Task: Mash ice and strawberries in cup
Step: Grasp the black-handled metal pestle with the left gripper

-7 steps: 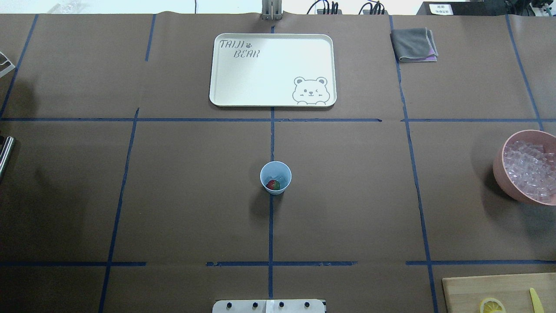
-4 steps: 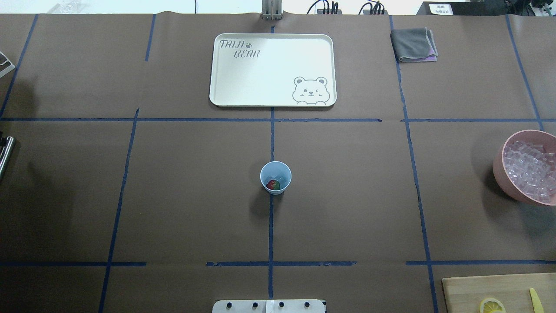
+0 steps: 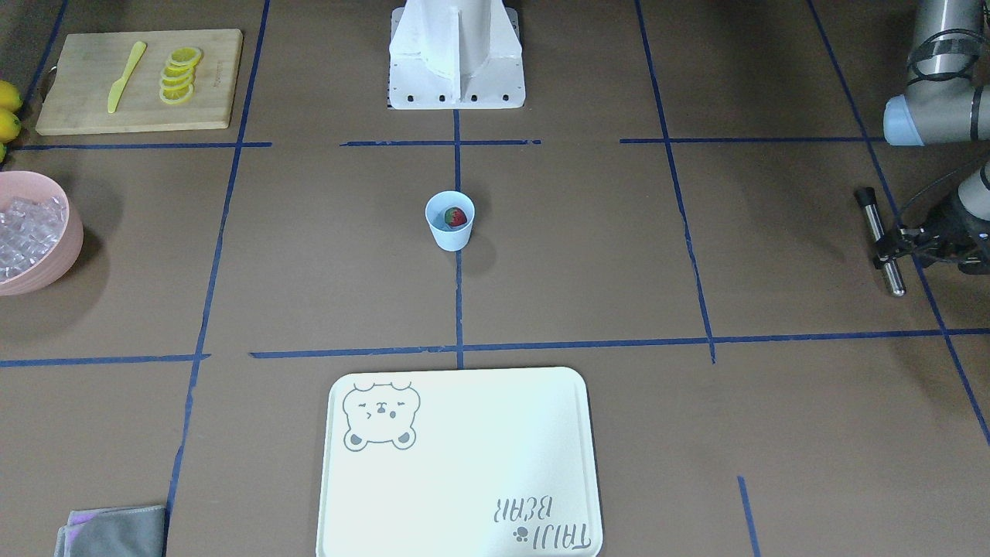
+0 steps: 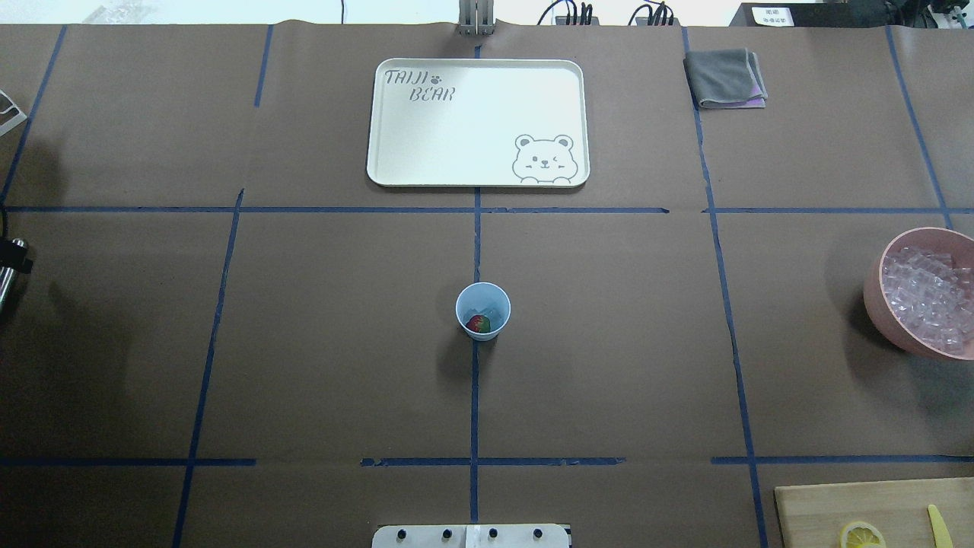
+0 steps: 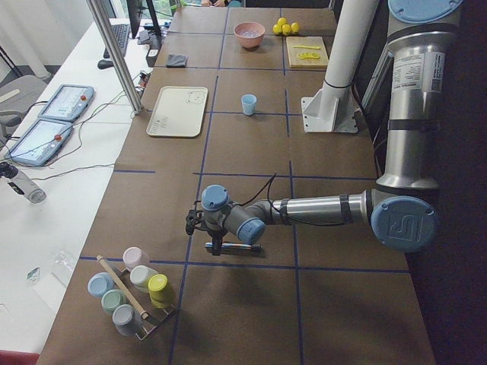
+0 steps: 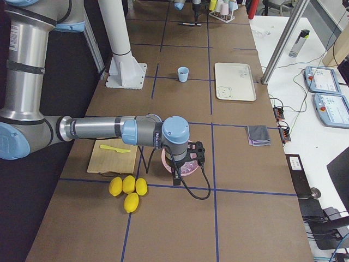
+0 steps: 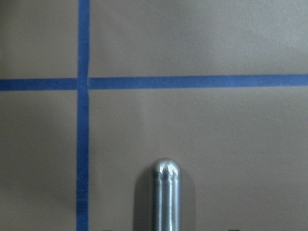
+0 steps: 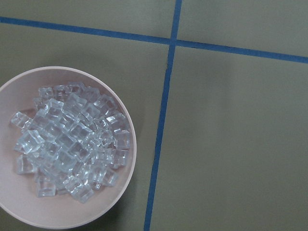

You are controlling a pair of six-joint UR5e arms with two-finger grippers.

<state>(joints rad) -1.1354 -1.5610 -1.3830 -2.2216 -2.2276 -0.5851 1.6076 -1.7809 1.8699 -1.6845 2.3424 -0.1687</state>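
Surface: brown table covering (image 7: 226,139), matte, fills the whole view.

Markings: 2 blue tape lines. 1 horizontal line (image 7: 202,81) runs from edge to edge across the upper part of the view. 1 vertical line (image 7: 83,154) runs from top to bottom on the left side. They cross at upper left, at roughly a right angle.

Object: 1 metal rod (image 7: 166,197), polished and silver, enters from the bottom edge near centre and points straight up the view. Its tip is rounded and carries a bright highlight. The tip lies below the horizontal line and right of the vertical line, clear of both. A soft dark shadow borders the rod on both sides.
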